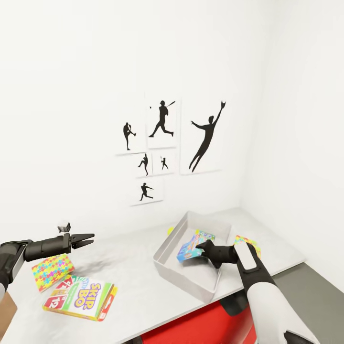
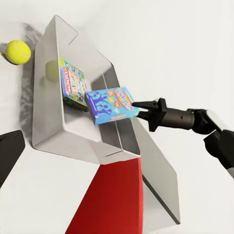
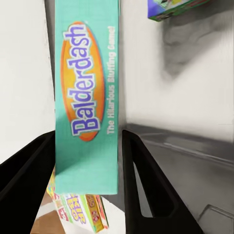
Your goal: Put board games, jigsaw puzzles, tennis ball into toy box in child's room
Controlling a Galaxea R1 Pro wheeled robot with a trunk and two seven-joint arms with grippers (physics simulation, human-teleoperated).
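Head view is showing the right gripper (image 1: 200, 248) reaching over the near rim of the toy box (image 1: 168, 267) on the table (image 1: 138, 282), its fingers clamping a small blue board game (image 1: 187, 251) and holding it above the bin's floor. From the right wrist view that box is reading "Balderdash" (image 3: 87, 97) along its teal edge, and it is sitting squarely between the two black fingers (image 3: 141, 180), pressed on both sides. The left wrist view is catching a green-edged board game (image 2: 73, 84) already lying inside the bin, just beyond the held box, with the tennis ball (image 2: 17, 51) resting outside the far wall. The left gripper (image 1: 88, 239) is hovering with its fingers slightly parted and seemingly gripping nothing; below them are lying a jigsaw puzzle (image 1: 51, 271) and the SKIP-BO box (image 1: 81, 298).
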